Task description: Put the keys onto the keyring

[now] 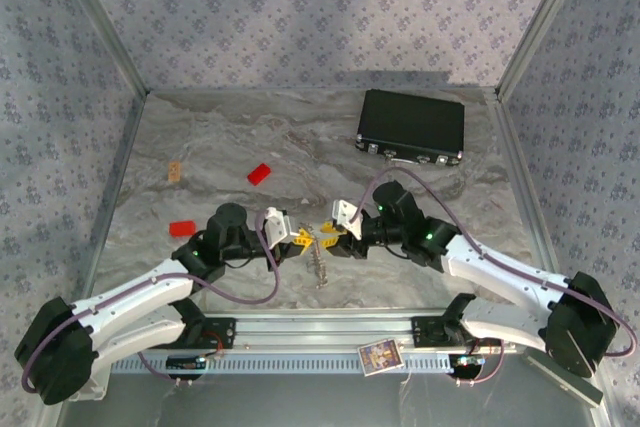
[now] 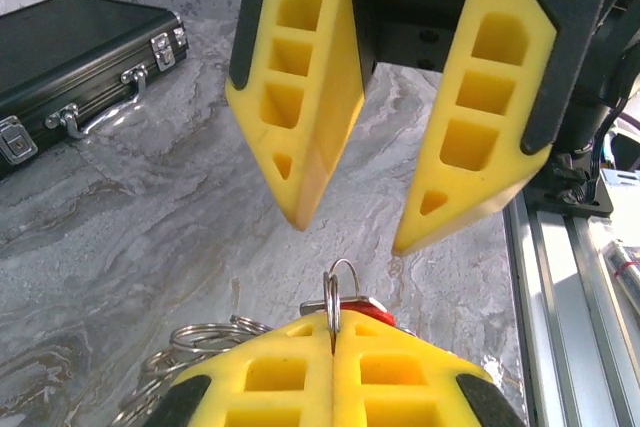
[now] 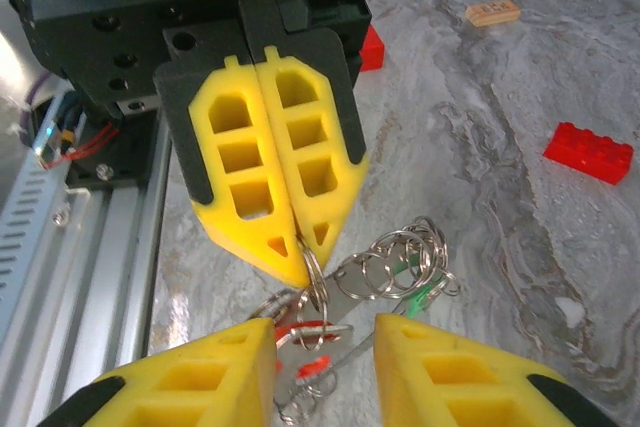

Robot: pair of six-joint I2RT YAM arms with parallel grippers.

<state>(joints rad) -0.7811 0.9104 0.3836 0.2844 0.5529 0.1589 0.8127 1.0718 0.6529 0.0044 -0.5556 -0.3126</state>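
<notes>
Left hand is clamped on the thin keyring, red key at its tip; right hand gapes opposite. Light, stiff, probably slippery, so better pinch the plastic head.

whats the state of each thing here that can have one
left gripper: shut, pinching the keyring
right gripper: open, tips facing the left one
keyring: held upright in the left fingers
red key: beside the ring, cannot tell if threaded
black case: closed
</notes>
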